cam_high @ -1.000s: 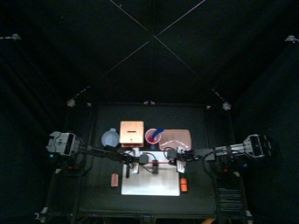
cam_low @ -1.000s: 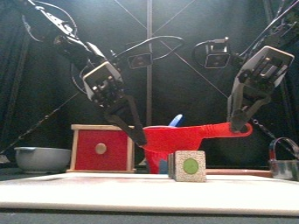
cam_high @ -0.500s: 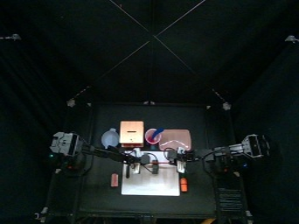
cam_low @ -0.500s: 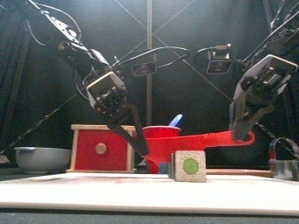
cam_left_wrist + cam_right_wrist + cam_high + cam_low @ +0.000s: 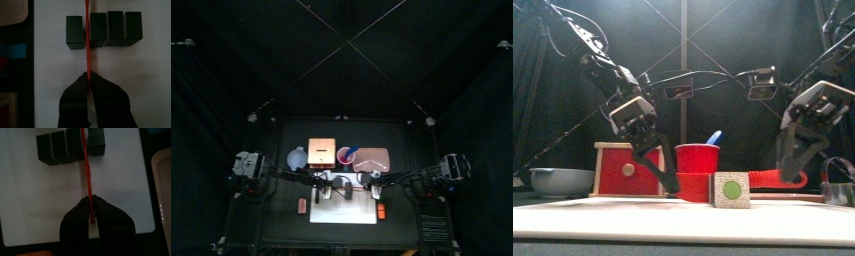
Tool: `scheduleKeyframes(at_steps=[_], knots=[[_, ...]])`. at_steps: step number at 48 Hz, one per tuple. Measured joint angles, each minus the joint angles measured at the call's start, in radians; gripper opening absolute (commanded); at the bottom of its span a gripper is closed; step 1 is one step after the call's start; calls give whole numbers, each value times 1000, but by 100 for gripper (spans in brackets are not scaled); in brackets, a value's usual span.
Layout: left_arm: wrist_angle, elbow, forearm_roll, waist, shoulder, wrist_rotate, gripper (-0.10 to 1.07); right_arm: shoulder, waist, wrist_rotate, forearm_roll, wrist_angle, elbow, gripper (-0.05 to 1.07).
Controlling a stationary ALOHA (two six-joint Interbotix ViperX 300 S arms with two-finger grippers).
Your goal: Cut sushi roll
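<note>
Fingers of both arms pinch a red blade crossing the sushi roll.

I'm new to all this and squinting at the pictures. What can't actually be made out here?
- Sushi roll: whether the leftmost piece is fully severed; in the left wrist view the red blade covers that gap.
- Front view: the roll's other pieces hide behind its near end.
- Top view: roll and blade too small.
- Right wrist view: the blade's far end runs past the picture's edge.
</note>
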Motion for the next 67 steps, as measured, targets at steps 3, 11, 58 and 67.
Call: scheduleKeyframes(at_steps=[3,11,58,67], knots=[[28,-11,9,-9,-21,0,36,-46,2,2,-5,38,-6,31],[72,-35,49,-38,-80,-3,36,-184,5,0,-14,109,-11,31],[75,-66,25,-87,-37,-3,36,-146,69,2,32,103,14,30],[77,-66,15,-91,-34,-5,36,-144,69,2,28,103,15,30]])
